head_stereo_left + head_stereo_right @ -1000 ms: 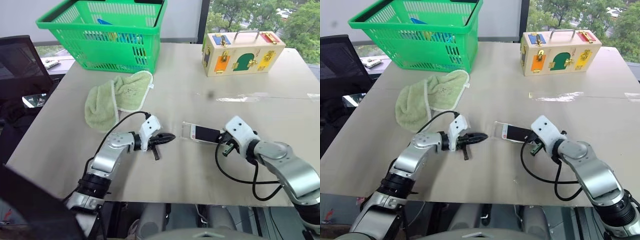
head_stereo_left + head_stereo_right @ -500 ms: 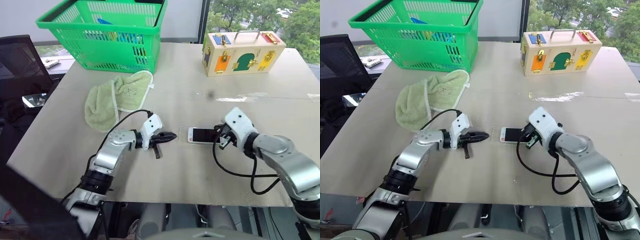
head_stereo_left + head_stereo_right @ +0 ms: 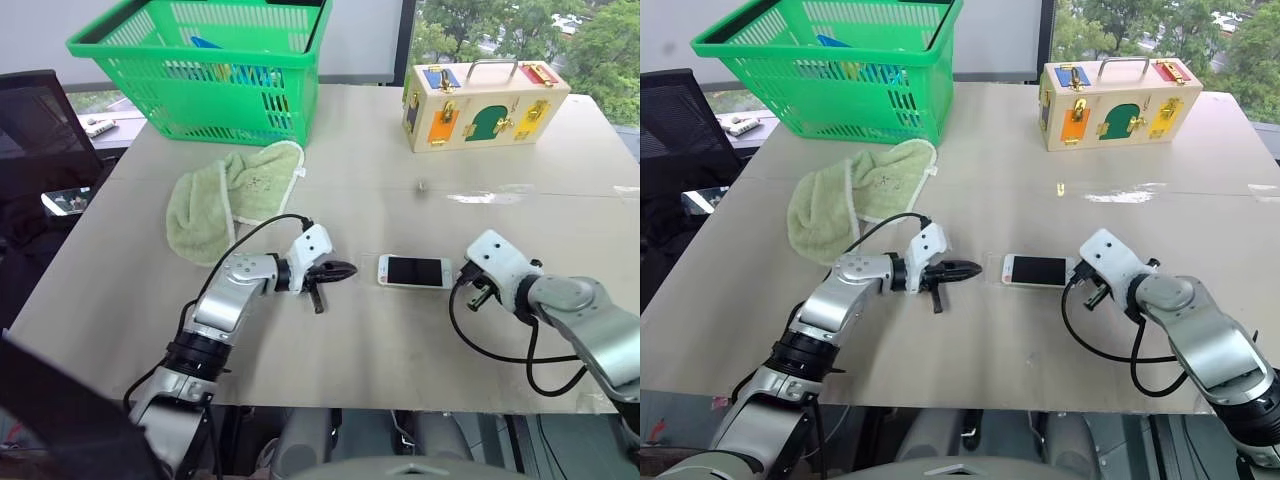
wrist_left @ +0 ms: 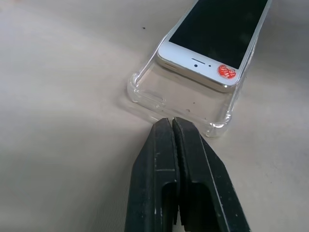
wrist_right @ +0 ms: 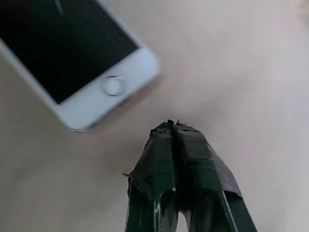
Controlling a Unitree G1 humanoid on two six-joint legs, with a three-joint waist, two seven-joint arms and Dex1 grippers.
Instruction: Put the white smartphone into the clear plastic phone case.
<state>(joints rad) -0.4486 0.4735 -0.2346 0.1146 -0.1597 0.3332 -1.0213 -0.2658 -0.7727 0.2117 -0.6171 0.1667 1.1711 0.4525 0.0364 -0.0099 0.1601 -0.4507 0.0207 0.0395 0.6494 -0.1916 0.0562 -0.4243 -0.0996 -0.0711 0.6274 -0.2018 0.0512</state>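
The white smartphone (image 3: 414, 271) lies screen up in the middle of the table. Its end with a red sticker (image 4: 226, 71) rests part way inside the clear plastic phone case (image 4: 181, 99), and the case's near end is bare. My left gripper (image 4: 172, 121) is shut with nothing in it. Its tip sits at the rim of the case's bare end, to the left of the phone (image 3: 1038, 270). My right gripper (image 5: 173, 126) is shut and holds nothing. It hangs a short way off the phone's home-button end (image 5: 113, 86), to the phone's right (image 3: 472, 292).
A green basket (image 3: 200, 75) stands at the back left, with a green towel (image 3: 225, 195) in front of it. A wooden latch box (image 3: 482, 105) sits at the back right. A black chair (image 3: 40, 130) is off the table's left edge.
My right gripper has drawn back to the right, away from the phone's end that it was touching. The phone now lies level. The left gripper has stayed put.
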